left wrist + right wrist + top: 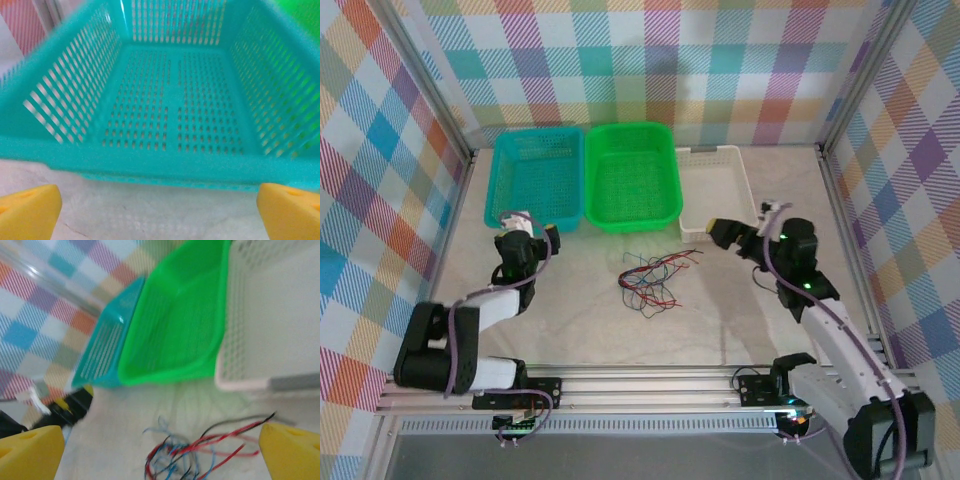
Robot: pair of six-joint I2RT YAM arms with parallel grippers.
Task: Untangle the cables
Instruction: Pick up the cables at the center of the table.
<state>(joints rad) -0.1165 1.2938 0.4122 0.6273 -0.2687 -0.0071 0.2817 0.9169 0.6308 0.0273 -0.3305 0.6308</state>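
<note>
Cables (655,278) lay in one loose clump mid-desk (570,320), just in front of the green basket (632,175) and not touching it. Red, black and blue strands crossed each other, and single ends were hard to pick out.

Left gripper (160,212) had its jaws wide apart and held nothing. It faced into the teal basket (170,100), near the front rim and well apart from the cables. Right gripper (160,452) also had its jaws wide apart and was empty. It hovered to the right of the clump, near the white basket (720,185).

Judged not started, since no strand was separated yet.

Risks:
- The wires were thin and flat on the desk, so a pinch could close on nothing.
- A pinch could also catch several strands and drag the whole clump.
- A pull with one gripper and nothing pinning the rest could tighten the knot.
- The left gripper sat close to the teal rim, so swinging toward the cables could bump that basket.
- Loose ends could snag in the basket holes.
</note>
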